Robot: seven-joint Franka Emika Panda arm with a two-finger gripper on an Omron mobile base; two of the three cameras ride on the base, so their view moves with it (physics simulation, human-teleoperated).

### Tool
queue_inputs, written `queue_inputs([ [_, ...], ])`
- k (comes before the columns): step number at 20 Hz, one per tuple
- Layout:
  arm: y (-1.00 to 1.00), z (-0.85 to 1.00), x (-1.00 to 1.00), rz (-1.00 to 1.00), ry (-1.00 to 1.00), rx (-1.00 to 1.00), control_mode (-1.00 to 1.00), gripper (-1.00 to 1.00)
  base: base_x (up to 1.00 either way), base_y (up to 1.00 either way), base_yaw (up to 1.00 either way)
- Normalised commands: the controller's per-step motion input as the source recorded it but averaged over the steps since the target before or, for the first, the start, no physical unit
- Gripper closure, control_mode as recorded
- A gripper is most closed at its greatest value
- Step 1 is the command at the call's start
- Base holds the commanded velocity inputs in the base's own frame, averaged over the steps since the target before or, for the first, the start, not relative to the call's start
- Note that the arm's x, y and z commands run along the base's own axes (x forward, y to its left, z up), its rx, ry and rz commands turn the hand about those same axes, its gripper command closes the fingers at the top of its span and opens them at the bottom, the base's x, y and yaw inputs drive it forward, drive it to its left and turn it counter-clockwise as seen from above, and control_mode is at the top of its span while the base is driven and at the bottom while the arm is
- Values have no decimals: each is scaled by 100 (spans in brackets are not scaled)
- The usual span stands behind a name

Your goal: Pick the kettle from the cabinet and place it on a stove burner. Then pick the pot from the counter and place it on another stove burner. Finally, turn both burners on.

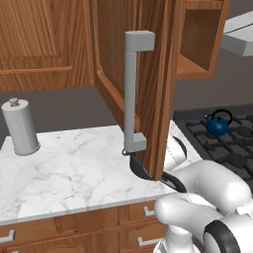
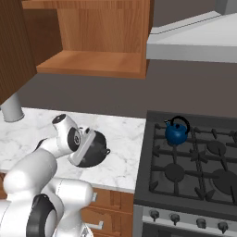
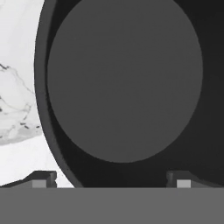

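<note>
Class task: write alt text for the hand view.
An open claw hovers over a dark pot, looking straight into its round grey interior. White marble counter shows beside the pot's rim.

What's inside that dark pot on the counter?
The pot looks empty: the hand view shows a bare grey bottom. In the right base view the hand covers part of it.

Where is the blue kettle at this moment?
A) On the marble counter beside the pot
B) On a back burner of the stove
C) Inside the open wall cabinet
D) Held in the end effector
B: the kettle stands on a grate at the back left of the stove, while the pot sits on the counter under the open end effector.
</note>
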Motion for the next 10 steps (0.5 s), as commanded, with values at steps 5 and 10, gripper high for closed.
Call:
queue_inputs([
  [5,12,-21,4,0,4,0,-100,-100,0,0,0],
  [10,10,-20,2,0,3,0,-100,-100,0,0,0],
])
